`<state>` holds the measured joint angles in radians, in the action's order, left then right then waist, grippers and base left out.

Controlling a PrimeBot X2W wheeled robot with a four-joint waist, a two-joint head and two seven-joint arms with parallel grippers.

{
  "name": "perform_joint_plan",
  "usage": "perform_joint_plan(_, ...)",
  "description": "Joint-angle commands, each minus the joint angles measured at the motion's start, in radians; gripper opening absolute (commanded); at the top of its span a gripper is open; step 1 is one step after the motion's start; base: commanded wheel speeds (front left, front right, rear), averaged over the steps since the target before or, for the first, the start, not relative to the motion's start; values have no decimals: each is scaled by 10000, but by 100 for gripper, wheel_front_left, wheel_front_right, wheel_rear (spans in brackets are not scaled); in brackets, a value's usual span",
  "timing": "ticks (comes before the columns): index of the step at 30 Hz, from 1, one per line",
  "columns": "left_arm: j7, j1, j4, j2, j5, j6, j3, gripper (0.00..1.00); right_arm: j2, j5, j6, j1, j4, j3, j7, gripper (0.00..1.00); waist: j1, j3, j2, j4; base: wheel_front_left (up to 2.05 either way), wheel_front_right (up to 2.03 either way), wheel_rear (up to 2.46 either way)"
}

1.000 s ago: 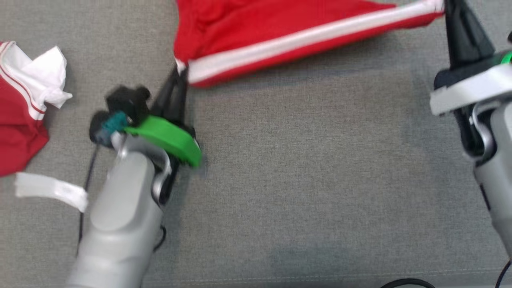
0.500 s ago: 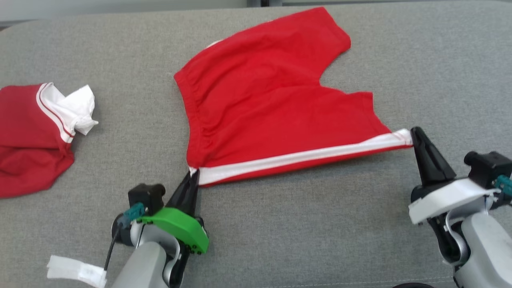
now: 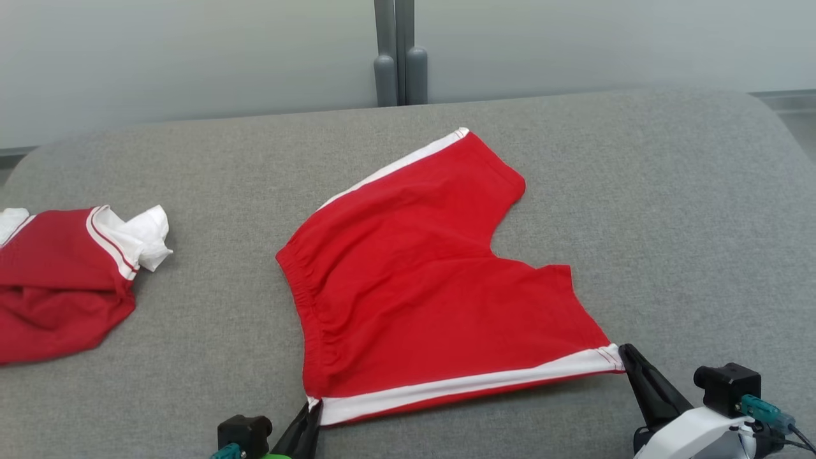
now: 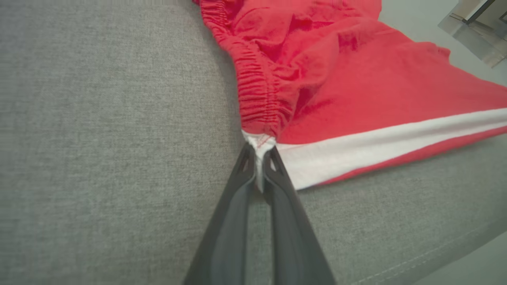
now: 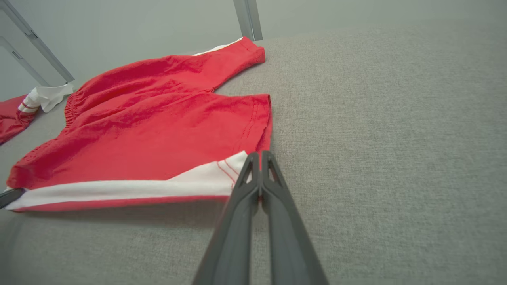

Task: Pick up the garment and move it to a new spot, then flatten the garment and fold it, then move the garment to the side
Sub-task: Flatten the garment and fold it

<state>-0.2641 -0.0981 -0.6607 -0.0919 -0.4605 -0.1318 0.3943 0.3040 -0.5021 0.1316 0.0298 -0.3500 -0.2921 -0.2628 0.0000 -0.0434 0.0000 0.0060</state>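
Head view: red cloth shorts with a white side stripe (image 3: 414,287) lie spread mid-way across the grey fabric surface (image 3: 669,223); the left gripper (image 3: 312,408) pinches the near waistband corner, the right gripper (image 3: 628,354) clamps the near hem corner. Flattening looks almost done; folding and setting aside remain.

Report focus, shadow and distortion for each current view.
Head view: sharp, evenly lit, faint shadow under the red shorts. Left wrist view: left end effector blurs toward the bottom edge, fabric crisp. Right wrist view: wide-angle stretch, right end effector soft close up, darker shadow under the hem.
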Motion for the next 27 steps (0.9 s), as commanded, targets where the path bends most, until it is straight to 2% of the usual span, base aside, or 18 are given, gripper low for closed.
perform_joint_plan(1,-3,216,151,-95,-116,25,-1,0,133,-106,-18,-159,77,5,-29,0,0,299,0,42,0,0,0)
perform_joint_plan(6,-3,345,714,-99,-198,25,-153,0,174,-55,-18,-76,370,290,-29,0,0,206,0,255,0,0,0)
perform_joint_plan(11,-3,-380,1410,-26,-327,25,45,0,195,112,-18,1009,650,1012,-30,0,0,-433,0,656,0,0,0)
perform_joint_plan(14,-5,-1288,1708,94,-649,25,248,0,514,451,-18,2492,543,905,-29,0,0,-1313,0,1035,0,0,0)
perform_joint_plan(20,-3,-2928,1758,357,-1138,25,-169,0,990,718,-18,4986,-338,462,-29,0,0,-2879,0,1651,0,0,0)
perform_joint_plan(27,-5,-4404,1855,397,-2205,23,273,0,1126,869,-18,7513,-1735,-132,-29,0,0,-4220,0,2106,0,0,0)
